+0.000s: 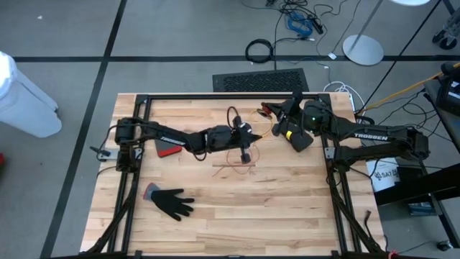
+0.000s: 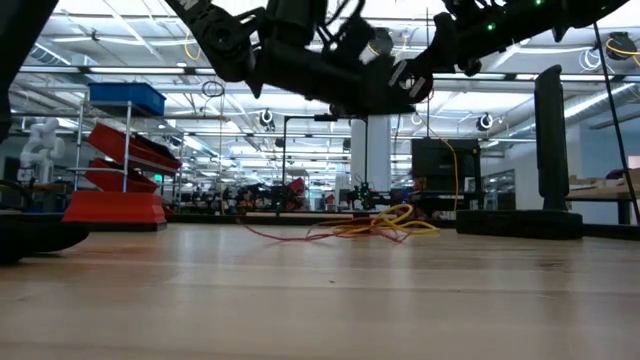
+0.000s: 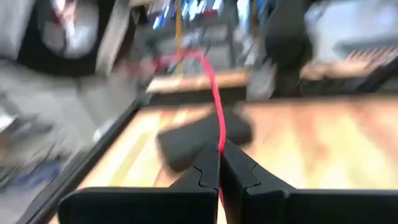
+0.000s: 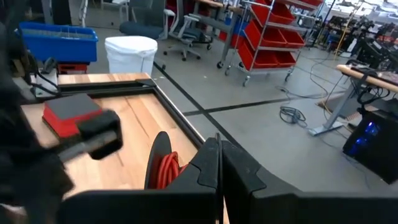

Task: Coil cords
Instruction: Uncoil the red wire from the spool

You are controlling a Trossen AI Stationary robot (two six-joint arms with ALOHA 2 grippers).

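Wide wooden table (image 1: 215,223) with a black frame around it, seen from above.

On its left side, the left arm, stretched to the middle. Ends in the left gripper (image 1: 245,151), over the centre of the table. From the wrist camera: left gripper (image 3: 220,149) fully closed, pinching a thin cord between the fingertips.

On the right side, the right arm, bent toward the far edge. Right gripper (image 1: 277,111) near that edge, just beside the left arm's end. From its own camera: right gripper (image 4: 219,144) pressed together as well; cannot tell whether anything is between the fingertips.

Near the front left, a black glove (image 1: 171,203), lying flat, well apart from both grippers. Farther back, beside the left arm, a red pad (image 1: 167,149).

In the middle, the yellow-orange cord (image 1: 237,164). Lies loose, not coiled: one small loop under the left gripper and a straight strand with its long axis going left to right across the table. In the low view, heaped as a flat tangle (image 2: 385,222) with one strand trailing to the side. In the left wrist view, looks red (image 3: 214,99) and rises from the fingertips and bends left in a slack curve.

Behind the left gripper, the arm's own black cable (image 1: 231,115), a thin open loop at the wrist.
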